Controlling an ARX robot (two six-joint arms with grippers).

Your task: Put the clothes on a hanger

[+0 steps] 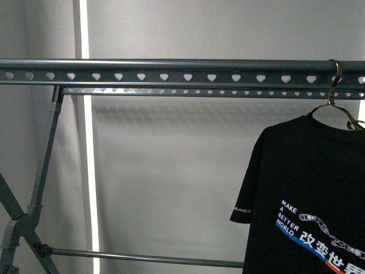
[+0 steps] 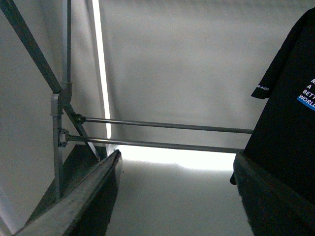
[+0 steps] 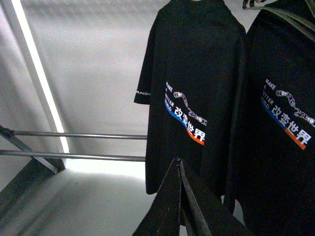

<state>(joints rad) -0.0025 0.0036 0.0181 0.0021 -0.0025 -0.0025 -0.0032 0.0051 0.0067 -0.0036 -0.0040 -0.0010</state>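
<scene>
Grey wall behind; T-shirt [image 1: 311, 200] hangs from rack [image 1: 171, 71] top rail by wire hook, so weight settles; left gripper [image 2: 177, 196] wide, empty; right gripper [image 3: 181, 206] pressed closed, empty.

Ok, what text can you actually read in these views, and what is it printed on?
"MAKE A BETTER WORLD": white print on the chest of the black T-shirt hanging from the rack's top rail.
"改变世界": white characters under that print, along the blue-orange stripe.
Small white sleeve text: too small to read reliably.
A second black T-shirt in the right wrist view carries the same chest print.
Rack: no text, only heart-shaped holes.
</scene>
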